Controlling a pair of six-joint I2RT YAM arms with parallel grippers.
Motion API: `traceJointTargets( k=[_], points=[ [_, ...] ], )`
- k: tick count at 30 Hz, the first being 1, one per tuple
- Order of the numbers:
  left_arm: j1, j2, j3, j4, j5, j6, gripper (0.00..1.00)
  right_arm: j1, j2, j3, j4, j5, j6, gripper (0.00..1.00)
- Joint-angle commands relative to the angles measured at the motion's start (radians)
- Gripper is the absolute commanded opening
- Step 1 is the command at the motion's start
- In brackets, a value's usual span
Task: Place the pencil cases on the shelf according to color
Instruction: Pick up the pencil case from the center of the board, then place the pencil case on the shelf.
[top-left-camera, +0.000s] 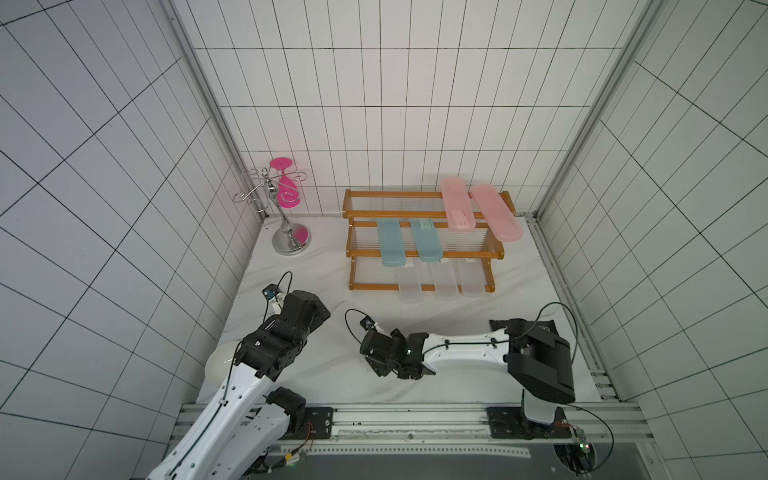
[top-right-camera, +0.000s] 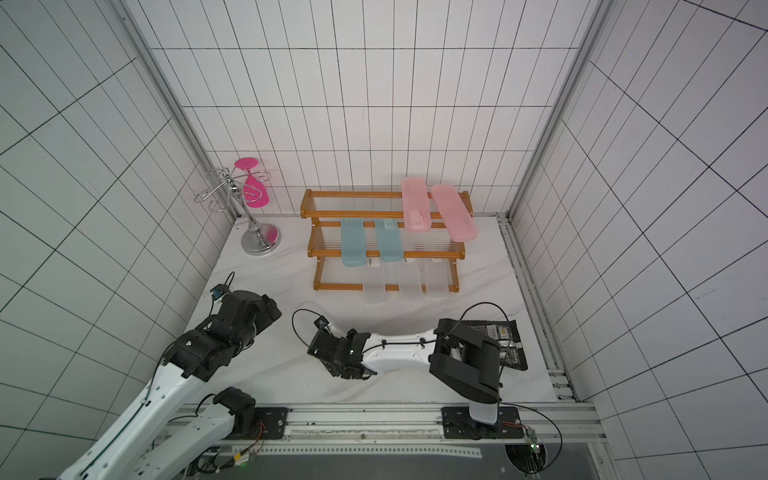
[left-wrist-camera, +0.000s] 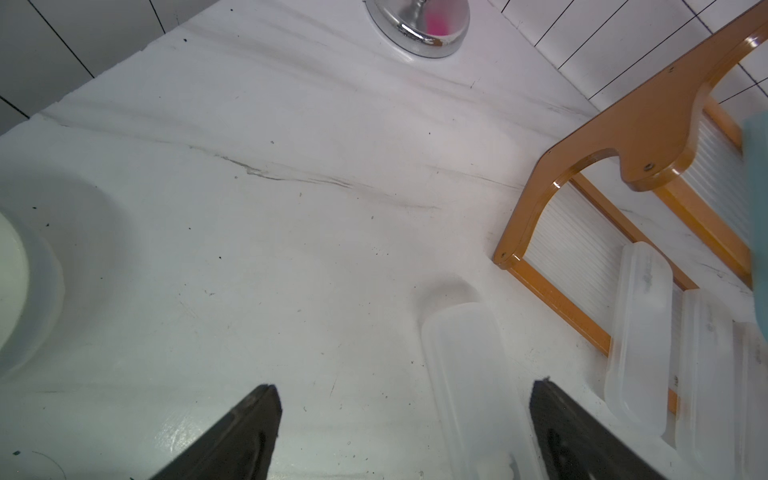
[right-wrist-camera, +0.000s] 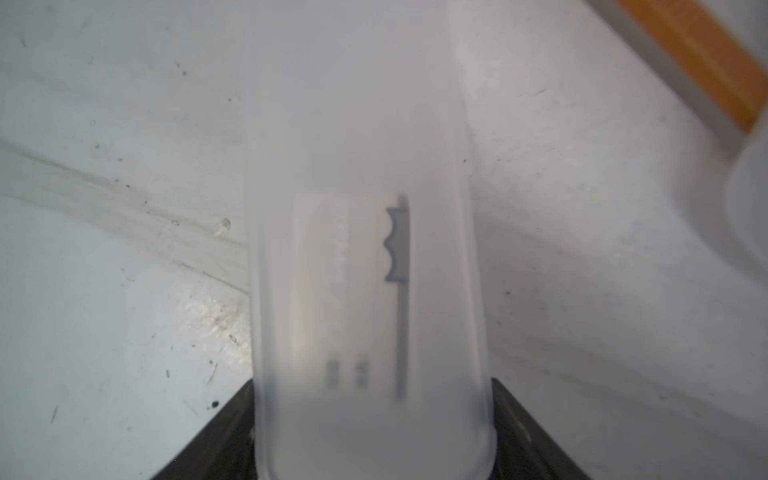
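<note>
In both top views the shelf (top-left-camera: 395, 214) (top-right-camera: 353, 215) stands at the back of the table (top-left-camera: 316, 266). Two pink pencil cases (top-left-camera: 457, 205) lie on its top tier and two teal-blue pencil cases (top-left-camera: 390, 243) on the middle tier. Three frosted clear pencil cases (top-left-camera: 444, 284) lie on the bottom tier, their front ends jutting past the front rail. A chrome wire stand (top-left-camera: 291, 241) holding a pink glass (top-left-camera: 286, 195) is well apart from the shelf, in the back corner. The left gripper (top-left-camera: 316, 313) hangs over the table in front of the stand, and the right gripper (top-left-camera: 372, 349) sits low over mid-table. From above I cannot tell how either pair of jaws stands. In a top view a black foil packet (top-right-camera: 509, 345) lies under the right arm.

In the left wrist view the left gripper (left-wrist-camera: 405, 386) has its jaws wide apart and grips nothing. A fourth clear pencil case (left-wrist-camera: 469, 395) lies below, nearer one of the fingers (left-wrist-camera: 573, 436) but apart from it, just in front of the shelf (left-wrist-camera: 623, 137).

In the right wrist view the right gripper (right-wrist-camera: 372, 384) is clamped on the fourth clear pencil case (right-wrist-camera: 357, 145). Both fingers (right-wrist-camera: 216, 444) press its sides at the near end. The case bears a white label (right-wrist-camera: 332, 291) and reaches out over the table, with a shelf rail (right-wrist-camera: 698, 54) beyond. I cannot tell whether it is lifted.
</note>
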Motion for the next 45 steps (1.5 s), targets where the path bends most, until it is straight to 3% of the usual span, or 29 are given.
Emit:
traceJointTargets(
  k=[1, 7, 16, 24, 35, 45],
  points=[
    [0.003, -0.003, 0.034, -0.024, -0.015, 0.027, 0.98, 0.014, -0.130, -0.053, -0.002, 0.139, 0.069, 0.55],
    [0.000, 0.003, 0.036, 0.006, -0.009, 0.029, 0.98, 0.011, -0.226, -0.071, -0.101, 0.203, 0.186, 0.56],
    [0.000, 0.035, 0.078, 0.023, -0.018, 0.062, 0.98, -0.058, -0.158, -0.006, -0.117, 0.130, 0.262, 0.55],
    [0.001, 0.043, 0.072, 0.072, -0.034, 0.075, 0.98, -0.150, -0.025, 0.132, -0.135, 0.122, 0.327, 0.54],
    [0.002, 0.072, 0.099, 0.091, -0.031, 0.113, 0.98, -0.219, 0.264, 0.409, -0.178, 0.119, 0.393, 0.50],
    [0.004, 0.064, 0.092, 0.086, -0.084, 0.145, 0.98, -0.289, 0.379, 0.531, -0.137, 0.115, 0.405, 0.50]
  ],
)
